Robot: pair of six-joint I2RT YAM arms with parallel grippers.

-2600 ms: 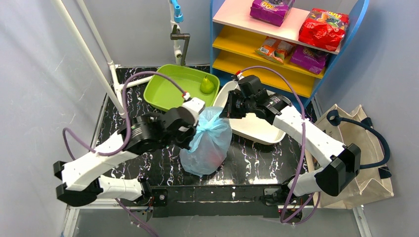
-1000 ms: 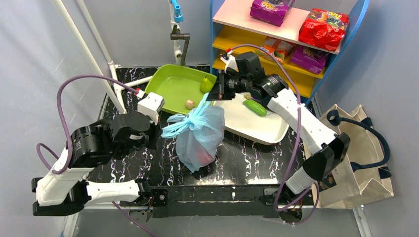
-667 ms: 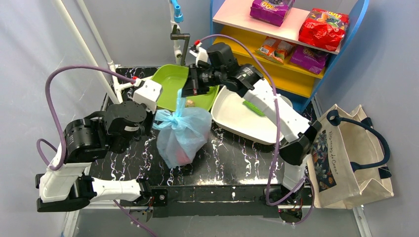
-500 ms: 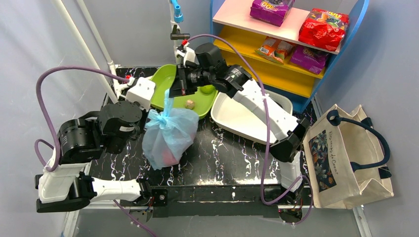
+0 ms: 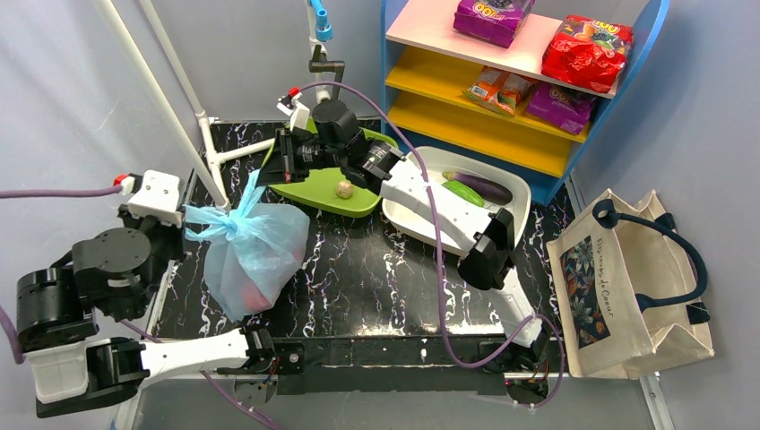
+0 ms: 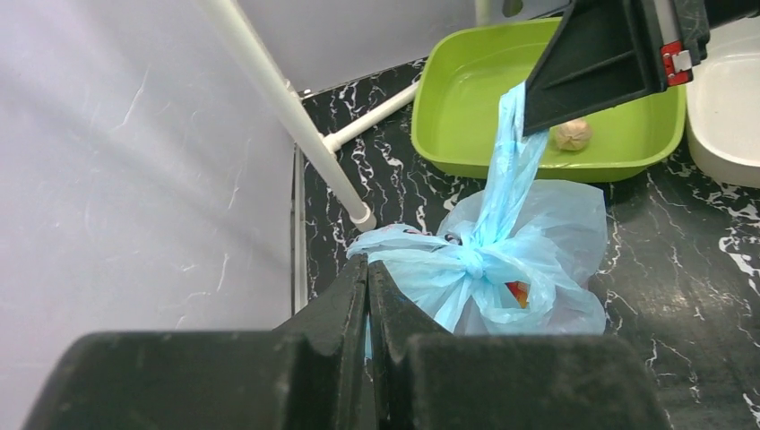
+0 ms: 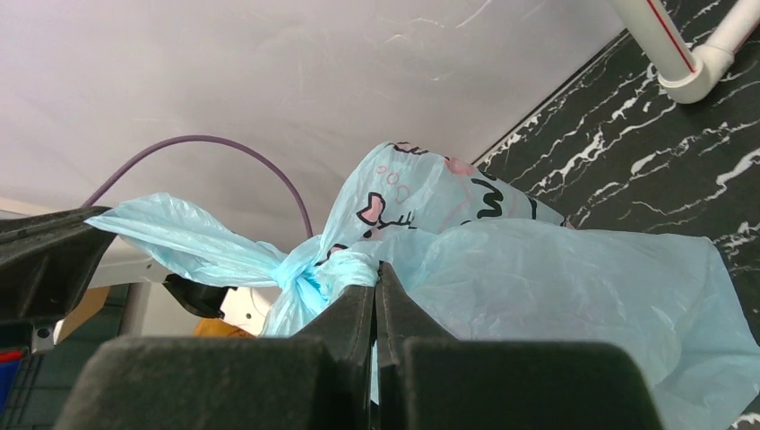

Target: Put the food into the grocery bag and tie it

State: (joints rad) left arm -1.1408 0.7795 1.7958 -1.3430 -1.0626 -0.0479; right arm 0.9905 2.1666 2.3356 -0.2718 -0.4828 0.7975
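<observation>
Where the top camera looks down, left gripper (image 5: 184, 221): jaws closed flat on one twisted handle tail of the thin, translucent light-blue plastic grocery bag (image 5: 255, 260); the fingertips are lost under the film.
Right gripper (image 5: 267, 172): clamped on the other handle tail, which runs down toward the left gripper to the knot (image 5: 235, 221).
Food (image 5: 260, 296): a red blur low in the bag, below both grippers; which piece cannot be told.
Beside the right gripper: lime-green plastic tray (image 5: 314, 190) holding a small beige lump (image 5: 343, 189), too small to name.
Left wrist view, left gripper (image 6: 367, 273): fingers pressed together with blue film pinched between them; the knot sits just ahead of the tips.
Right gripper (image 6: 538, 98): a black wedge ahead and above, cut off by the top edge, gripping the upright tail.
Food (image 6: 518, 293): an orange-red patch through the skin just past the knot.
Right wrist view, right gripper (image 7: 376, 273): fingers closed on film; the bag bulges directly ahead, showing pink cartoon prints (image 7: 376, 210).
Left gripper (image 7: 94, 235): a dark wedge at the left edge, mostly cropped.
Food: hidden behind folds here.
</observation>
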